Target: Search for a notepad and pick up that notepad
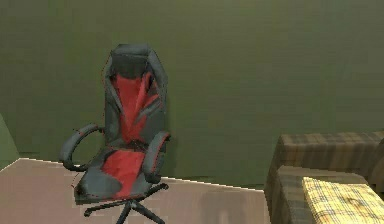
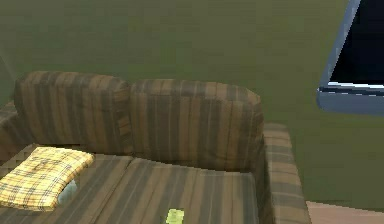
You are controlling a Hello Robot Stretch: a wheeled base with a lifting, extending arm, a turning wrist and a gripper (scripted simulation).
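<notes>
A small yellow-green flat thing point(image 2: 175, 215) lies on the seat of a brown striped sofa point(image 2: 180, 125) in the arm side view, near the bottom edge. I cannot tell from its shape whether it is a notepad. A yellow checked cushion point(image 2: 42, 176) rests on the sofa seat at the arm side view's left, with a small pale grey thing point(image 2: 68, 189) beside it.
A black and red office chair point(image 1: 125, 130) on castors stands against the green wall in the forward view. The striped sofa's end point(image 1: 325, 165) and the checked cushion point(image 1: 345, 198) show at the forward view's lower right. A dark window point(image 2: 360, 50) sits at the arm side view's upper right.
</notes>
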